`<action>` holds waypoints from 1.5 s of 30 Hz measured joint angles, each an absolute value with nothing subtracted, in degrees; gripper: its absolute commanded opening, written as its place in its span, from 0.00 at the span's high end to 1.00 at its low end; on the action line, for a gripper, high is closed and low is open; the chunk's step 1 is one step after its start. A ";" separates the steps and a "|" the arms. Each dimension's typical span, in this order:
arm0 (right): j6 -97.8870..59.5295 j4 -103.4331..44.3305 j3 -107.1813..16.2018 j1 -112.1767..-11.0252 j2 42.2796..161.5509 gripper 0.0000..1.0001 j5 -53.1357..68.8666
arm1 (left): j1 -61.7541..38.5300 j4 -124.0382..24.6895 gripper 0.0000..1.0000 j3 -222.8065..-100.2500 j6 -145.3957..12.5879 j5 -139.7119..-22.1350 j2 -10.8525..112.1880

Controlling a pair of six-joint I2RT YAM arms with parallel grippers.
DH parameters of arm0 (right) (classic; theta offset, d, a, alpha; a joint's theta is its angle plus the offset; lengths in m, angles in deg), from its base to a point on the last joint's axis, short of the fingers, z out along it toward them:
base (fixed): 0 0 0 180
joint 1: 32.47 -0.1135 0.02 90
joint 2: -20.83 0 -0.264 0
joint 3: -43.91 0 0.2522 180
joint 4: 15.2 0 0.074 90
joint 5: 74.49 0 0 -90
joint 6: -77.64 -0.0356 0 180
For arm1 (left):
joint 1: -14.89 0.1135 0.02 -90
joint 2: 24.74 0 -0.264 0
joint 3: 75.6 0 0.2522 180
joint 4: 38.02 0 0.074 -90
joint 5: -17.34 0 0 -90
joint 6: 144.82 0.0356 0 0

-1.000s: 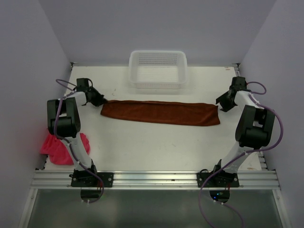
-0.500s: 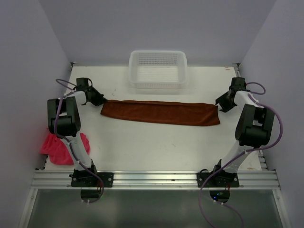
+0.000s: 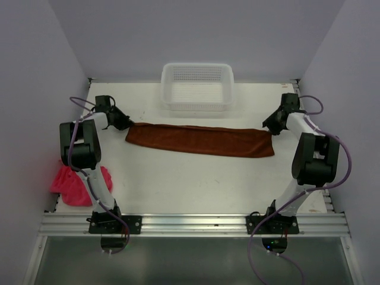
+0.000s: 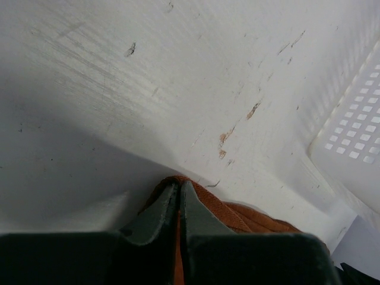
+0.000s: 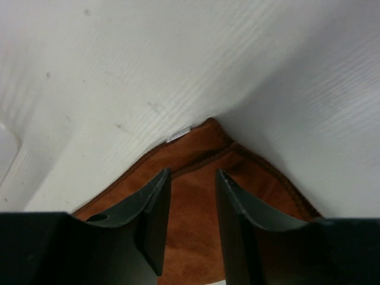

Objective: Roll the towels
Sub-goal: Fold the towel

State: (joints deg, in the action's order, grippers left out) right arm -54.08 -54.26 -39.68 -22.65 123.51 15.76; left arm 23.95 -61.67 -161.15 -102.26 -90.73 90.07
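**Matt cloth on a scuffed white surface**

The rust-brown towel (image 3: 199, 140) is soft, matt cloth with a stitched hem. The pink towel (image 3: 80, 185) is matt cloth too. The white surface (image 3: 190, 178) is smooth and matt, with scratches and stains. The basket (image 3: 196, 107) is white perforated plastic with a slight gloss. The rail (image 3: 190, 222) is brushed metal. The fingers of the left hand (image 4: 178, 187) and right hand (image 5: 193, 175) look dark, smooth and matt.
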 measured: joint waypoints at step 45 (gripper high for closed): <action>-40.75 -45.16 -71.02 -70.43 149.95 0.85 11.52 | 24.14 -61.23 0.92 -163.16 -102.22 -92.17 91.64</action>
